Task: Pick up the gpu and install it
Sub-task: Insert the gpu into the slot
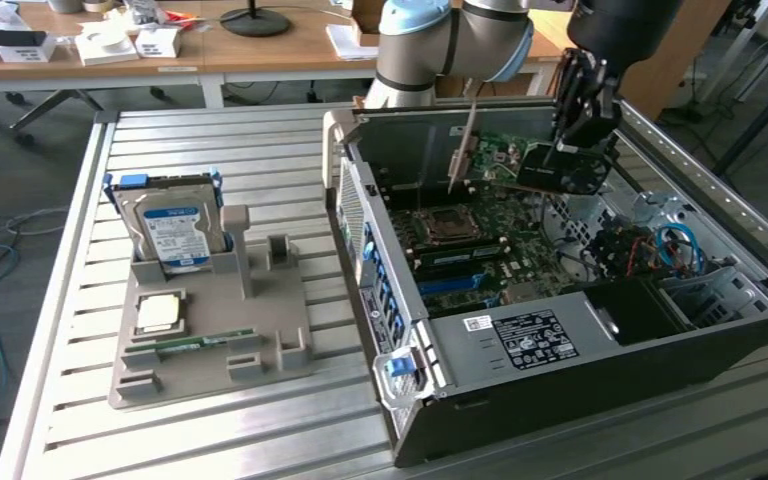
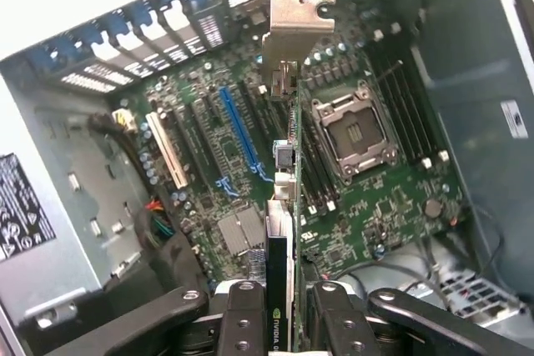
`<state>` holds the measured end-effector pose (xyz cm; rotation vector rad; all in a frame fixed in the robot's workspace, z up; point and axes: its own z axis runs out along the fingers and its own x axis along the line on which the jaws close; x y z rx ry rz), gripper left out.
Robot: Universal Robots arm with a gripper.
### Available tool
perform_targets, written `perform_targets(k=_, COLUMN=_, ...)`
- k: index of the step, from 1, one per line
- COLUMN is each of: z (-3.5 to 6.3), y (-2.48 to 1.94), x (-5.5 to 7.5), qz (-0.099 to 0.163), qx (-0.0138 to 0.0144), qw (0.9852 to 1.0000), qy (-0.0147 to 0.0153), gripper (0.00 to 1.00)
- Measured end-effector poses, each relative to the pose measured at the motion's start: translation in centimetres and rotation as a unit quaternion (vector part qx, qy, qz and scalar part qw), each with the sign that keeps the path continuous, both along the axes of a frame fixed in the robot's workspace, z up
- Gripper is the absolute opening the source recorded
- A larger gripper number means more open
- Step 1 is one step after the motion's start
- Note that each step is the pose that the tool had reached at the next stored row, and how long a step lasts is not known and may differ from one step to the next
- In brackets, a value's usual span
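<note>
1. Firstly, in the exterior view, the gripper (image 1: pixel 571 140) hangs over the open computer case (image 1: pixel 531 345). Its fingers are drawn partway together and clamped on the gpu (image 1: pixel 560 170).
2. The gpu sits on edge over the motherboard (image 1: pixel 484 245), toward the far end of the case. Its pale metal end piece is on the exterior view's left. Whether its lower edge touches a slot I cannot tell.
3. On the slatted metal table (image 1: pixel 224 130), to the exterior view's left of the case, a grey holder (image 1: pixel 271 335) carries three parts. A hard drive (image 1: pixel 171 230) stands upright in it, while a processor chip (image 1: pixel 160 312) lies flat and a green memory stick (image 1: pixel 204 343) stands on its long edge.
4. Next, in the wrist view, the gripper (image 2: pixel 284 323) has one dark finger on each side of the gpu (image 2: pixel 284 239), which shows edge-on, pinched between them.
5. The card runs away from the camera to its end piece (image 2: pixel 296 10). It lies over the motherboard (image 2: pixel 392 206), between the long blue slot (image 2: pixel 238 127) and the empty processor socket (image 2: pixel 355 131).
</note>
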<state>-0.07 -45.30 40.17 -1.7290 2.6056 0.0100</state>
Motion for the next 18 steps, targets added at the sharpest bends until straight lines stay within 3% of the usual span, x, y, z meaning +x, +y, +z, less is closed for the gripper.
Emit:
perform_targets(k=5, z=-0.04, y=0.0, x=0.0, qz=0.044, qx=0.0, qw=0.999, qy=0.0, gripper=0.26)
perform_targets(k=9, z=-0.08, y=0.0, x=0.0, qz=0.079, qx=0.0, qw=0.9968, qy=0.0, gripper=0.26)
perform_targets(k=12, z=-0.1, y=0.0, x=0.0, qz=0.106, qx=0.0, qw=0.9943, qy=0.0, gripper=0.26)
perform_targets(k=18, z=-0.16, y=0.0, x=0.0, qz=0.156, qx=0.0, qw=0.9877, qy=0.0, gripper=0.26)
